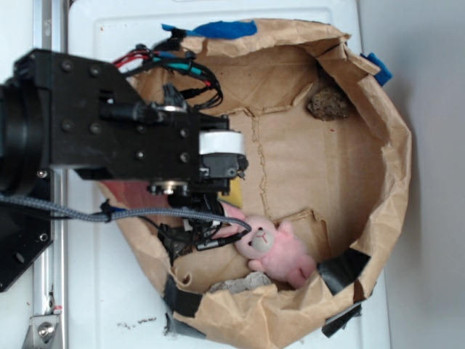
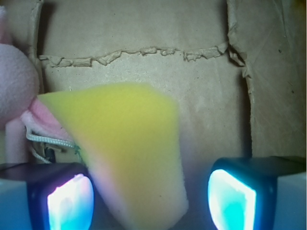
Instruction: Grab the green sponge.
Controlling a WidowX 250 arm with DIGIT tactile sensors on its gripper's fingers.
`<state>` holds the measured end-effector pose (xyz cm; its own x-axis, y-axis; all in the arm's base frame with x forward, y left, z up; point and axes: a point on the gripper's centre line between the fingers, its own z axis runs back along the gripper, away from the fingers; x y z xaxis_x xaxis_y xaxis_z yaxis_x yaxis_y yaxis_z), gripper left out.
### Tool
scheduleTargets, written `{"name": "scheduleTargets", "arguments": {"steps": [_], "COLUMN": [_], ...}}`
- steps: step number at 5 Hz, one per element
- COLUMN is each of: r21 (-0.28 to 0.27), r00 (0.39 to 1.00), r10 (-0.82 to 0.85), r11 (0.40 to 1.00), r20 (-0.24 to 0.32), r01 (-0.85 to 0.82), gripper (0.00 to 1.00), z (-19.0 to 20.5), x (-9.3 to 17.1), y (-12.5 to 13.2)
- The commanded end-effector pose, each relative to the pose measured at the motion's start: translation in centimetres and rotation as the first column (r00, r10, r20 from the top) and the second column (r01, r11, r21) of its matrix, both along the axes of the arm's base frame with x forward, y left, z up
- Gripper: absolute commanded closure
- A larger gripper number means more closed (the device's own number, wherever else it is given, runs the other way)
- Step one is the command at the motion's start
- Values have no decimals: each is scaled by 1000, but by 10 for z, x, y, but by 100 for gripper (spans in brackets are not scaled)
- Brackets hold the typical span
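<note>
The green sponge (image 2: 129, 143) shows its yellow foam face in the wrist view, tilted, with one corner reaching down between my fingers. My gripper (image 2: 151, 196) is open around it: the left pad (image 2: 69, 203) sits close against the sponge's edge, while a gap separates it from the right pad (image 2: 232, 201). In the exterior view only a yellow sliver of the sponge (image 1: 233, 193) peeks out beneath my gripper (image 1: 218, 190), whose fingers are hidden under the black arm.
A pink plush bunny (image 1: 272, 247) lies right beside the sponge, at the left edge (image 2: 14, 91) of the wrist view. A rough brown lump (image 1: 329, 104) sits at the back right, a grey lump (image 1: 236, 285) at the front. Crumpled paper bag walls (image 1: 392, 167) ring the cardboard floor (image 1: 305, 167).
</note>
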<state>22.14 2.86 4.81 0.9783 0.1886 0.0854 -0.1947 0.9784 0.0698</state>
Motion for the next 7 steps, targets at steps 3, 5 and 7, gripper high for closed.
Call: {"name": "scheduleTargets", "arguments": {"steps": [3, 5, 7], "r21": [51, 55, 24], "r00": [979, 977, 984], "r10": [-140, -145, -112], "r11": [990, 989, 994], "r20": [148, 154, 141], "r01": [134, 138, 110], "gripper": [91, 100, 100], "z": [2, -1, 8], "x": [37, 52, 57], "y": [11, 20, 24]}}
